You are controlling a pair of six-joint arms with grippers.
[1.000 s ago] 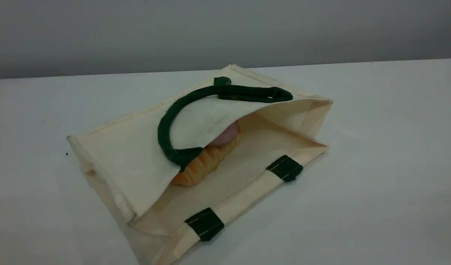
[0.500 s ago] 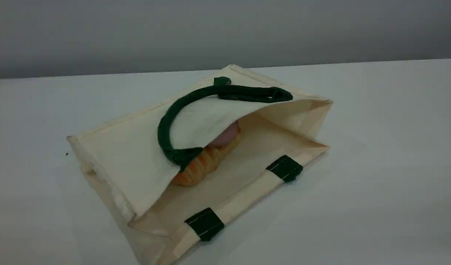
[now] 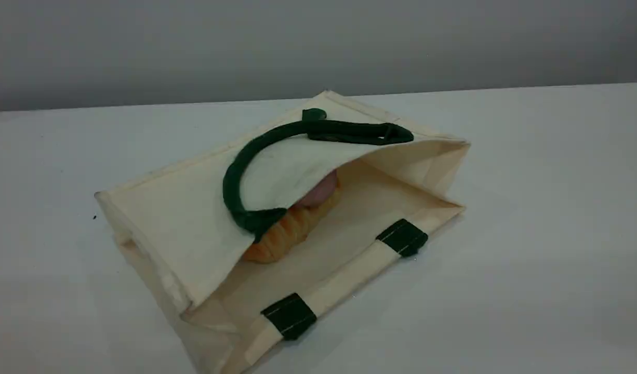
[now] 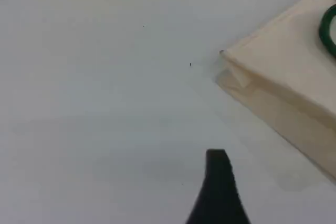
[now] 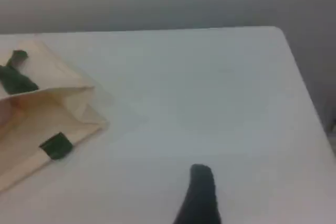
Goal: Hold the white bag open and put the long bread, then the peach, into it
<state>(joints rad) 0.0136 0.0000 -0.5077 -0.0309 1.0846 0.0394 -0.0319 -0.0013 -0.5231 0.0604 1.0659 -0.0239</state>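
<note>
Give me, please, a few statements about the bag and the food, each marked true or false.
1. The white bag lies on its side on the table. True.
2. The long bread lies outside the bag. False: it is inside, near the mouth.
3. The peach is inside, behind the bread. True.
4. The green handle stands upright. False: it lies flat on the bag's upper panel.

Surface: white table (image 3: 531,208), grey wall (image 3: 318,47) behind its far edge | On it: cream-white bag (image 3: 178,218) lying on its side near the middle, mouth toward the near right, green handle (image 3: 226,189) flat on its top panel | Also: tiny dark speck (image 3: 94,217) left of bag
</note>
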